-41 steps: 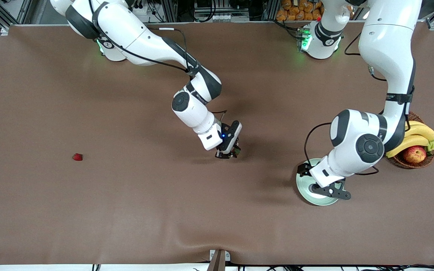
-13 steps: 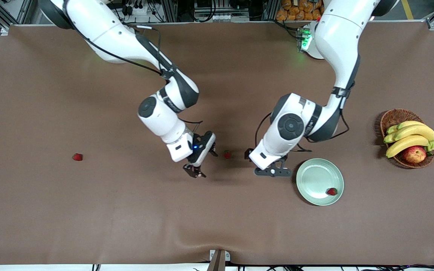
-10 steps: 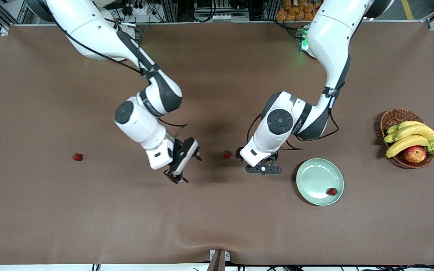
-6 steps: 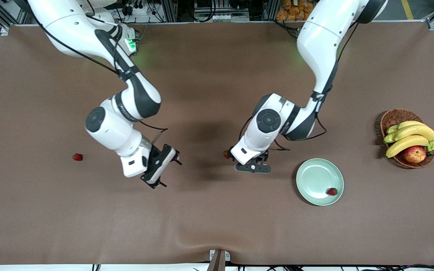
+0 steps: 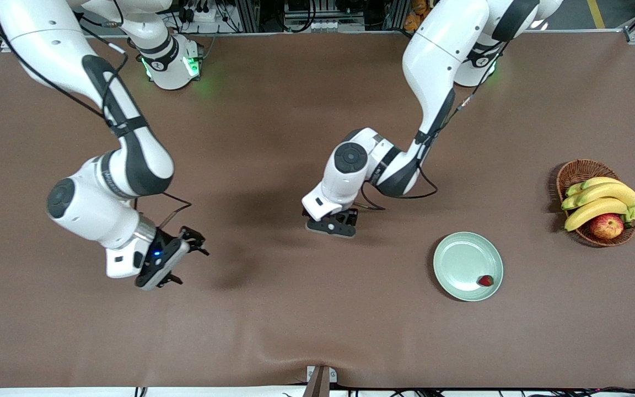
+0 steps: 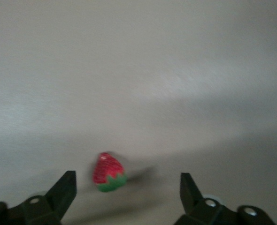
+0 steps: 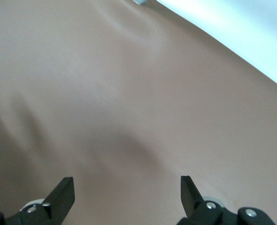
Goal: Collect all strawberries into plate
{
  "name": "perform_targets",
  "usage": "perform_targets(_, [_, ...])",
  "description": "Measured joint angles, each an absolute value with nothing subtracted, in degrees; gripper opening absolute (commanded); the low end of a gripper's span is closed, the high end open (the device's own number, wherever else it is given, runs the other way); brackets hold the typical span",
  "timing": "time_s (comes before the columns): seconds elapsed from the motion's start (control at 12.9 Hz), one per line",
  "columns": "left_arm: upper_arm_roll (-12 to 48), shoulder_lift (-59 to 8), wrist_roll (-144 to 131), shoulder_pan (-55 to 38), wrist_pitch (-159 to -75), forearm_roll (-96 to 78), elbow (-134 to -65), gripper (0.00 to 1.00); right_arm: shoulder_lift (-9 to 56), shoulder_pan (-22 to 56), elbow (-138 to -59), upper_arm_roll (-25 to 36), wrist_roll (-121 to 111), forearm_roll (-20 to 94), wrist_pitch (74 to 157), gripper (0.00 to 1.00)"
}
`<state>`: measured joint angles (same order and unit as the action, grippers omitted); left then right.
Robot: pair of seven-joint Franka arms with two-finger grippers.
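1 strawberry (image 6: 109, 172) lies on the brown table (image 5: 273, 309) between the spread fingers of the left gripper (image 6: 127, 199), which hangs low over the middle of the table; in the front view that gripper (image 5: 333, 226) and its wrist cover the berry. To do this pick well, the left gripper should likely drop straight down, centre the small berry between both fingers and close gently so it neither rolls nor squashes. A 2nd strawberry (image 5: 485, 280) already sits in the plate (image 5: 455, 259), close to the rim nearer the front camera. The right gripper (image 5: 177, 259), fingers spread and empty, hangs over the table toward the right arm's end. Toward the left arm's end, a wicker basket (image 5: 577, 171) holds bananas (image 5: 604, 201) and an apple (image 5: 606, 226).
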<state>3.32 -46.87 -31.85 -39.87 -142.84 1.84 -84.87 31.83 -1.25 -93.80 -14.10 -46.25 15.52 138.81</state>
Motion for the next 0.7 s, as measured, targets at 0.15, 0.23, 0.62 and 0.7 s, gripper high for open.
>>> perform_targets(0.15, [3.15, -47.42, -31.81, -40.43, -143.04, 3.82, -84.86, 0.78, 31.34, -4.6, -93.79, -14.05, -46.46, 15.51, 135.41, 1.0])
perform_targets(0.23, [2.98, -47.6, -31.62, -40.39, -143.08, 4.28, -84.86, 0.74, 31.19, -6.41, -93.82, -14.01, -46.51, 15.49, 133.34, 1.0])
perform_targets(0.62, [2.55, -48.16, -29.88, -39.96, -143.11, 6.46, -84.86, 0.66, 31.17, -17.24, -94.6, -13.49, -49.24, 12.3, 128.37, 1.0])
perform_targets(0.7, [2.52, -48.33, -29.88, -39.87, -143.11, 6.47, -84.86, 0.63, 31.17, -19.17, -94.85, -13.48, -49.33, 10.98, 128.22, 1.0])
